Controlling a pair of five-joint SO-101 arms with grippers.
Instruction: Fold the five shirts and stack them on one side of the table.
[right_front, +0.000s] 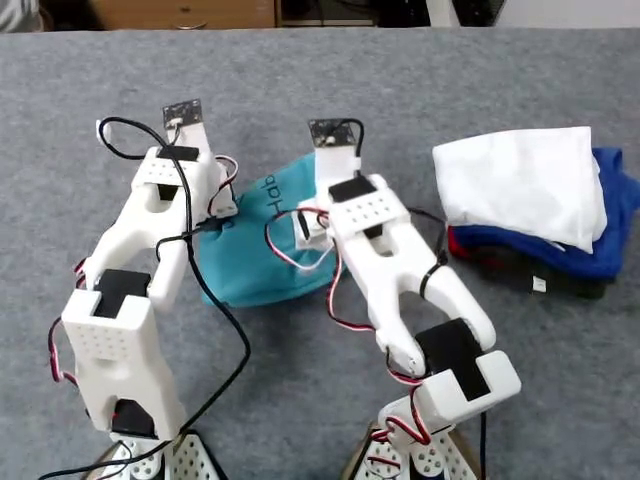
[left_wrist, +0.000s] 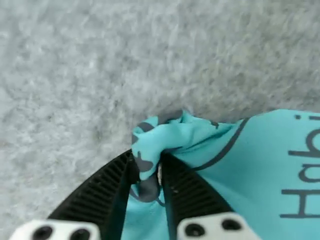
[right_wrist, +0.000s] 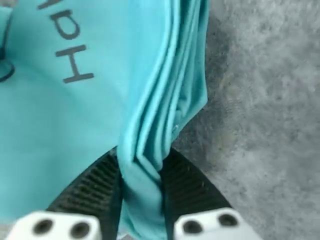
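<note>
- Since the teal shirt is limp and light, expect sag between grips.
- Your left gripper and right gripper — both clamped tight on its bunched edges; grip there.

two white arms side by side, both extended forward from their bases. left arm bent at the elbow, wrist pitched downward; left gripper with black ribbed fingers pinched on a bunched corner of the teal shirt. right arm angled inward toward its neighbour, wrist likewise pitched down; right gripper clamped on a layered, folded edge of the same shirt.
</note>
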